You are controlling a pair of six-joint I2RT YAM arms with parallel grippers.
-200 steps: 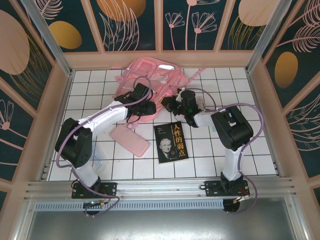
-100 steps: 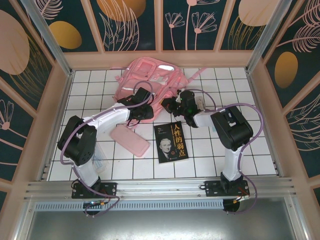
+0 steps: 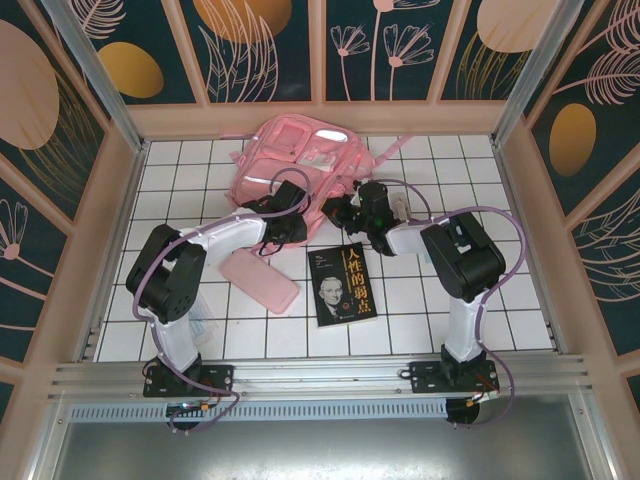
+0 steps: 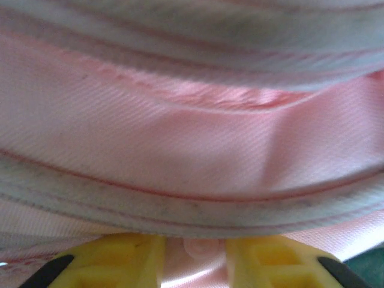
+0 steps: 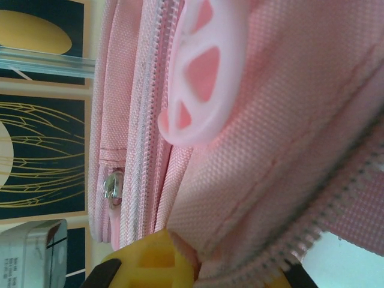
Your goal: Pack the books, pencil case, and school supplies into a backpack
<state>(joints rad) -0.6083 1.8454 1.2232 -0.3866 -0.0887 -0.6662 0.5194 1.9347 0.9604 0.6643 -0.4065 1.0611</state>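
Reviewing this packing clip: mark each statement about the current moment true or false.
1. The book lies on the table, outside the backpack. True.
2. The pencil case is inside the backpack. False: it lies on the tiles, just left of the book.
3. The right gripper pinches backpack fabric near a zipper. True.
4. The book is face down. False: its cover with the title and portrait faces up.
5. The left gripper is at the pencil case. False: it is at the backpack, with pink fabric between its fingers.
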